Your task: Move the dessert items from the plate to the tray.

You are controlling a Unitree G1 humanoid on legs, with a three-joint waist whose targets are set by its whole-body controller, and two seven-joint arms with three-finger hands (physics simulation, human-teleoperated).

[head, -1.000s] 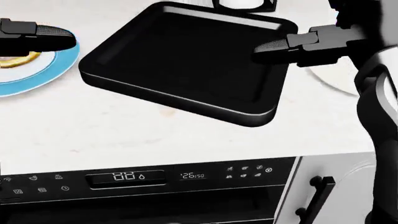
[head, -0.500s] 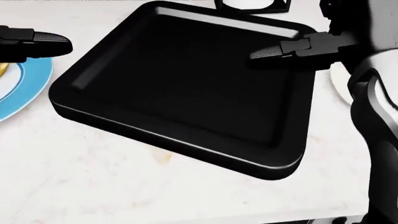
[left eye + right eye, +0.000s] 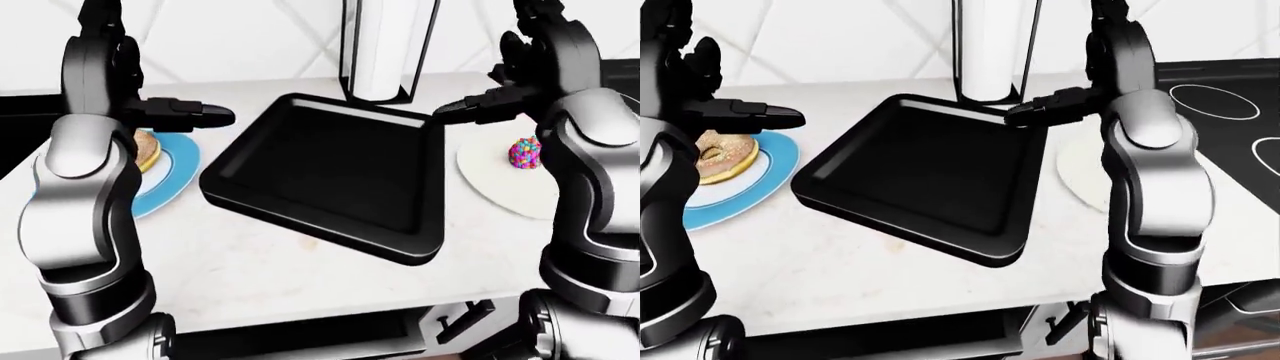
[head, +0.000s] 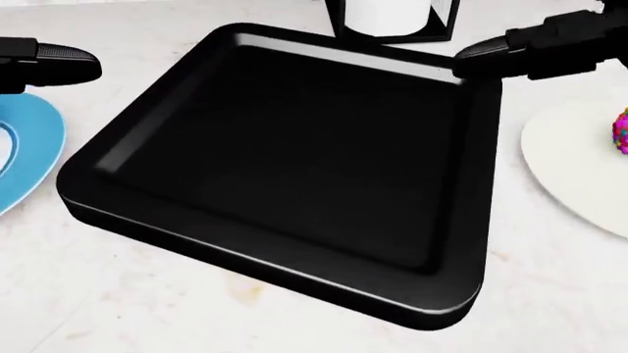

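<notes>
A black tray (image 4: pixel 245 254) lies tilted in the middle of the pale counter and holds nothing. To its left a blue plate (image 3: pixel 760 180) carries a glazed donut (image 3: pixel 720 154). On the right, a white plate (image 3: pixel 500 180) holds a small treat covered in coloured sprinkles (image 3: pixel 524 152). My left hand (image 3: pixel 780 115) hovers over the blue plate's upper edge, fingers straight and open, holding nothing. My right hand (image 4: pixel 481 50) hangs above the tray's top right corner, also open, pointing left and empty.
A paper towel holder (image 3: pixel 385 45) stands just above the tray's top edge, close to my right hand. A black stovetop (image 3: pixel 1220 105) lies at the far right in the right-eye view. The counter's near edge runs below the tray, with appliance fronts (image 3: pixel 300 337) under it.
The head camera has moved, so the tray fills more of the view and the oven panel has dropped out. My right hand went up and right to the tray's corner; the white plate came into sight.
</notes>
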